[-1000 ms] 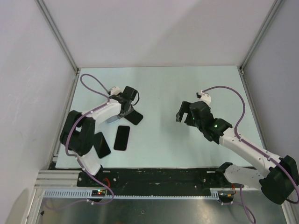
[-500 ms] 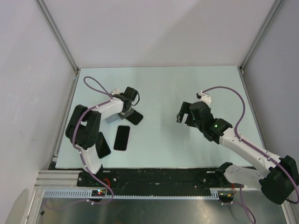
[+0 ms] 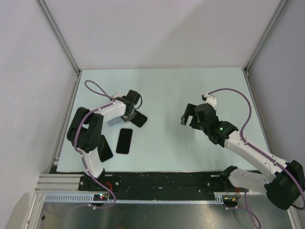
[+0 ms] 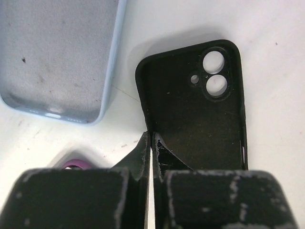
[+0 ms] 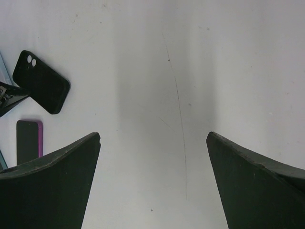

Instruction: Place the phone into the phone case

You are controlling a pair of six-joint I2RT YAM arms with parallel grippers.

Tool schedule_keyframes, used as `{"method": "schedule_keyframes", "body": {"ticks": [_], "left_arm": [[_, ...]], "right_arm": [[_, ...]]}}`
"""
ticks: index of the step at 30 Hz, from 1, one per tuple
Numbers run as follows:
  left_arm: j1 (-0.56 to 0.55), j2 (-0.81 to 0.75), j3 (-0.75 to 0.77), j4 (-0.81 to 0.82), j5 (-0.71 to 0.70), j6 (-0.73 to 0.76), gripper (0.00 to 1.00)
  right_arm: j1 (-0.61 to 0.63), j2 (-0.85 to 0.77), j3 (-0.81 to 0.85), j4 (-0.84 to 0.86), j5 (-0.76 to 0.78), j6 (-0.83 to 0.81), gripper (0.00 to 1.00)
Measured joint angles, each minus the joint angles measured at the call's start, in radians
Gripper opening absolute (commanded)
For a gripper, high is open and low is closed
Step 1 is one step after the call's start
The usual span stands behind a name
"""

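Since it lies open side up on the desk (image 4: 276,28), the pale-blue phone case (image 4: 57,57) looks ready, with a soft grey inside and nothing in it. Just right of it, the left gripper (image 4: 148,140) is pinched on the black case (image 4: 195,114), maybe to move it away. The purple-edged phone (image 5: 27,140) waits close by. The right gripper (image 5: 153,136) hangs wide apart, well off to the right.

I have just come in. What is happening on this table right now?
The left gripper is closed on the side wall of an empty black case, right beside the pale-blue phone case, which lies open side up and also empty. The phone lies flat on the table nearer the arm bases, untouched. The right gripper hangs open over the table, holding nothing. So the phone is not yet in its case.
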Motion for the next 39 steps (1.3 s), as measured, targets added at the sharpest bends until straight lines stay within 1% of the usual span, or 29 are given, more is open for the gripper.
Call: {"method": "schedule_keyframes", "body": {"ticks": [4, 11, 17, 18, 19, 20, 21, 23, 25, 26, 27, 30, 36, 39], "left_arm": [[-0.034, -0.018, -0.008, 0.005, 0.029, -0.028, 0.00], [-0.184, -0.068, -0.021, 0.004, 0.103, -0.115, 0.00], [-0.276, -0.080, -0.021, 0.000, 0.129, -0.177, 0.00], [-0.288, -0.080, -0.021, -0.001, 0.130, -0.183, 0.04], [-0.297, -0.080, -0.021, -0.001, 0.133, -0.184, 0.12], [-0.305, -0.080, -0.021, -0.001, 0.135, -0.183, 0.22], [-0.314, -0.080, -0.021, -0.002, 0.136, -0.182, 0.35], [-0.328, -0.080, -0.021, -0.001, 0.138, -0.164, 0.59], [-0.335, -0.082, -0.021, -0.002, 0.137, -0.140, 0.77], [-0.337, -0.092, -0.024, -0.001, 0.133, -0.111, 0.82], [-0.338, -0.094, -0.024, -0.001, 0.132, -0.108, 0.87], [-0.338, -0.170, -0.071, 0.007, 0.092, -0.021, 0.95], [-0.314, -0.435, -0.228, 0.011, -0.022, 0.147, 0.97], [-0.280, -0.524, -0.316, 0.031, -0.058, 0.199, 0.99]], "right_arm": [[-0.004, -0.002, -0.004, 0.000, -0.001, 0.001, 1.00], [-0.019, -0.002, -0.007, -0.005, -0.001, 0.002, 1.00], [-0.036, -0.006, -0.016, -0.008, -0.002, 0.002, 1.00], [-0.038, -0.006, -0.017, -0.008, -0.002, 0.002, 1.00], [-0.041, -0.007, -0.018, -0.008, -0.002, 0.002, 1.00], [-0.042, -0.007, -0.019, -0.008, -0.002, 0.002, 1.00], [-0.043, -0.007, -0.019, -0.008, -0.002, 0.002, 1.00], [-0.047, -0.007, -0.020, -0.008, -0.003, 0.002, 1.00], [-0.049, -0.007, -0.020, -0.008, -0.005, 0.002, 1.00], [-0.050, -0.007, -0.020, -0.007, -0.007, 0.001, 1.00], [-0.051, -0.007, -0.020, -0.007, -0.011, 0.001, 1.00], [-0.055, -0.007, -0.020, -0.007, -0.021, -0.002, 1.00], [-0.057, -0.010, -0.020, -0.004, -0.050, -0.009, 1.00], [-0.057, -0.010, -0.020, 0.002, -0.068, -0.010, 1.00]]}}
